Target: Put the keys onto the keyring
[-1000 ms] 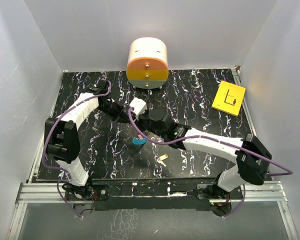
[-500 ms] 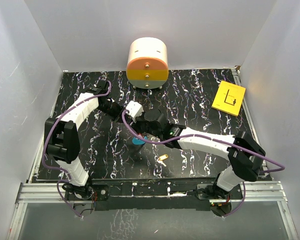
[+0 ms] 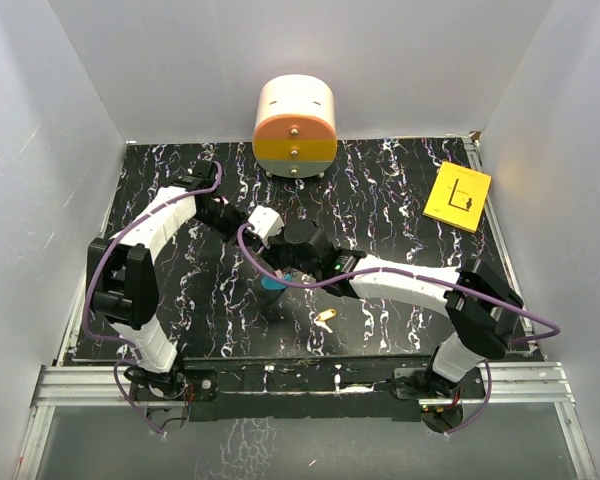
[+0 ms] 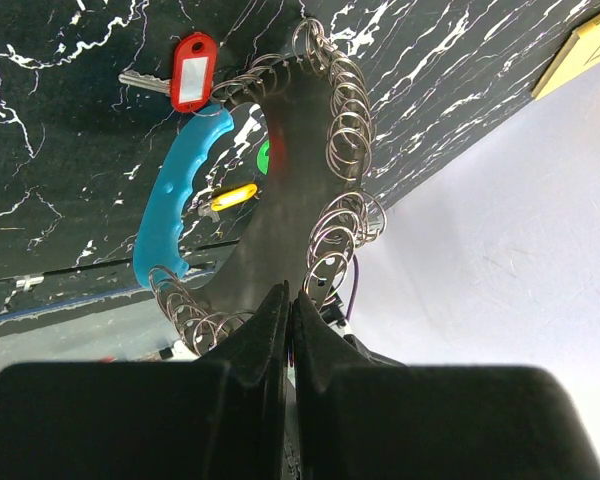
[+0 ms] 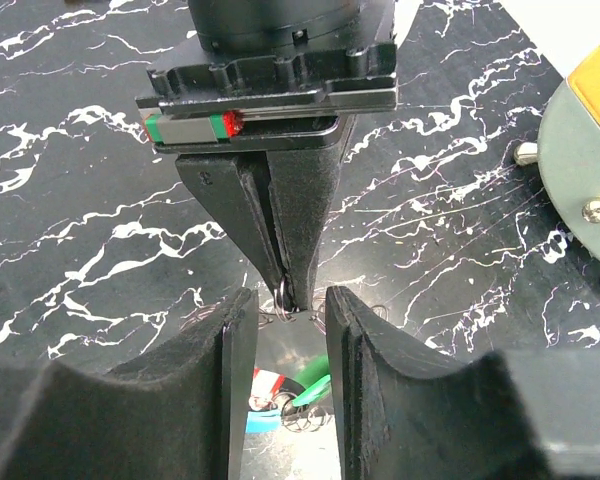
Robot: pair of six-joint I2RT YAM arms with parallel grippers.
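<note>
Marbled table [image 4: 60, 180] behind red key [image 4: 190, 72]; label unreadable

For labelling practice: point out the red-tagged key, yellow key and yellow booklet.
red-tagged key [image 4: 192, 72], left wrist view, its tag.
yellow key [image 3: 326, 317], top external view, its head.
yellow booklet [image 3: 458, 196], top external view, cover middle.

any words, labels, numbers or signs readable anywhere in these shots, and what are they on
No text can be read in any view.
yellow card: dark line marks, too small to read.
red key tag: pale label window, no writing visible.
orange and white drum-shaped box: no lettering visible.
keyring: bare metal rings, no marking legible.
</note>
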